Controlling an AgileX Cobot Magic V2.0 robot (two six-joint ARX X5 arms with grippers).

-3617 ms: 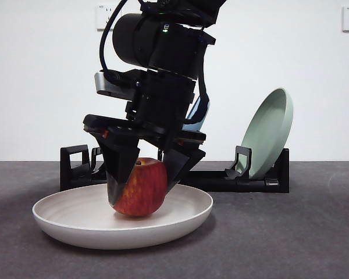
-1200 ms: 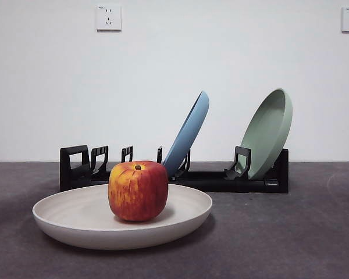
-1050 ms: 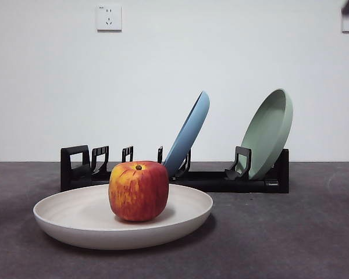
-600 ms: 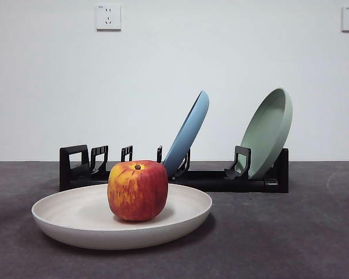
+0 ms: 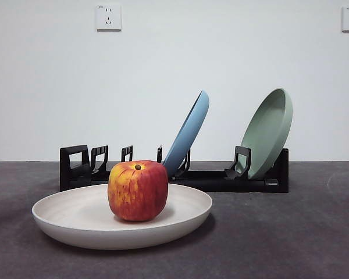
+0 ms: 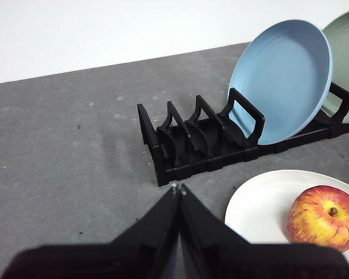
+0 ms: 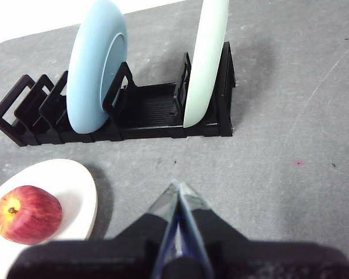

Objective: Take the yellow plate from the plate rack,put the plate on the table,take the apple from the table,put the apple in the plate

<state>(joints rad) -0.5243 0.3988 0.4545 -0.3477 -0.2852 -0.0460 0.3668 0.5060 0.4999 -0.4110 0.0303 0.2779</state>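
From my seat the yellow plate [image 5: 122, 224] lies flat, lower left of the front view, on the table [image 5: 291, 244], ahead of the plate rack [image 5: 174, 174]; I judge it stiff, light, best gripped by the rim. The apple [image 5: 138, 190] sits in it, stem up: firm, smooth, round, no real long axis. Left gripper [image 6: 178, 189] and right gripper [image 7: 178, 187] are clenched, empty

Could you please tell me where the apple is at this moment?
In the front view the apple sits upright in the yellow plate on the table, left of centre, in front of the plate rack; neither gripper touches it.
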